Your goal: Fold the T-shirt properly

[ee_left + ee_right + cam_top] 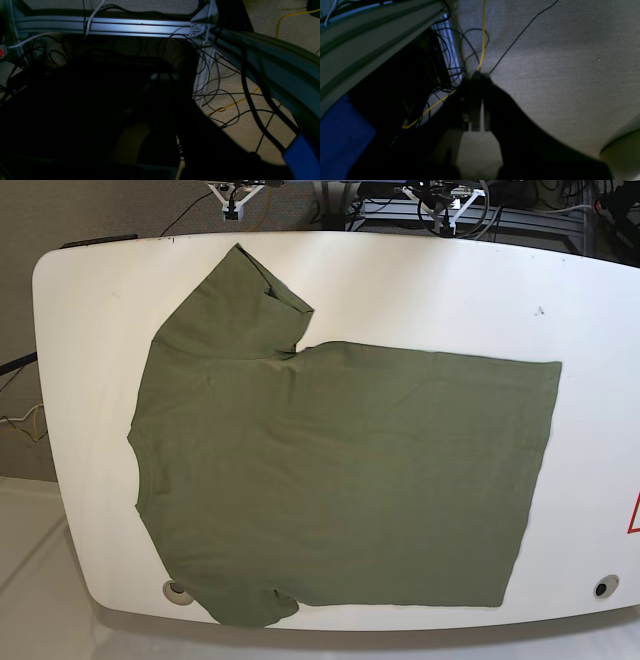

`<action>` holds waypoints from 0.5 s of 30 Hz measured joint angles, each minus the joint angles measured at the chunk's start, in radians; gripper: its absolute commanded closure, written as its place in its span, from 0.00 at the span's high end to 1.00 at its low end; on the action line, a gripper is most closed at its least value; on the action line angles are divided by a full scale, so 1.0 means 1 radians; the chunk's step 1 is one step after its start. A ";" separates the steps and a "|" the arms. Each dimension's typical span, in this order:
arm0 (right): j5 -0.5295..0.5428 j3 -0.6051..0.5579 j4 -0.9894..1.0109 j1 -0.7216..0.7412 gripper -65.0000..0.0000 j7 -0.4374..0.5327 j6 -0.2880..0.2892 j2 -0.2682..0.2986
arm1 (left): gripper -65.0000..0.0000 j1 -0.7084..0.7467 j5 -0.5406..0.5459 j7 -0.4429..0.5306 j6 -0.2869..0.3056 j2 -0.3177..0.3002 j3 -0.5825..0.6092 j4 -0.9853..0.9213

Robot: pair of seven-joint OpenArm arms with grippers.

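- One dim look from the left wrist: left gripper point(162, 76) barely made out against deep shadow, jaws judged together, clamped on nothing seen. No T-shirt here; only an aluminium frame rail point(140, 26), tangled black cables point(215, 95) and a yellow cable point(232, 103) over carpet. Most of the lower left lost in darkness.
- From the right wrist: right gripper point(475, 75) seen with fingers pressed together, nothing between them. Again no shirt; hung low beside the table's underside, above grey carpet point(557, 62), with a yellow wire point(483, 32) running past. Blue patch at lower left unidentified.
- From the base view: olive-green T-shirt point(340, 470) spread flat on the white table point(430, 290), collar toward the view's left, hem toward its right, one sleeve toward the far edge, the other at the near edge and slightly overhanging. Judged light, limp, prone to wrinkling and dragging; best pinched at sleeve ends, shoulders or hem corners. Both grippers visible at the top edge here; whether front or back faced up, not told.
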State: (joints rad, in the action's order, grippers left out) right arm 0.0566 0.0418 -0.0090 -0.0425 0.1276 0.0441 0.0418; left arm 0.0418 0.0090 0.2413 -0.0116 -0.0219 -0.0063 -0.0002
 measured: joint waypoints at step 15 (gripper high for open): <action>0.000 0.006 -0.016 -0.019 0.00 0.000 0.000 0.002 | 0.00 0.005 0.000 -0.002 -0.007 0.000 0.005 0.003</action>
State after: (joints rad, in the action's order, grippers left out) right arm 0.0570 0.0483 -0.0250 -0.0612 0.1272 0.0444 0.0441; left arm 0.0463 0.0093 0.2398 -0.0185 -0.0223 -0.0013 0.0029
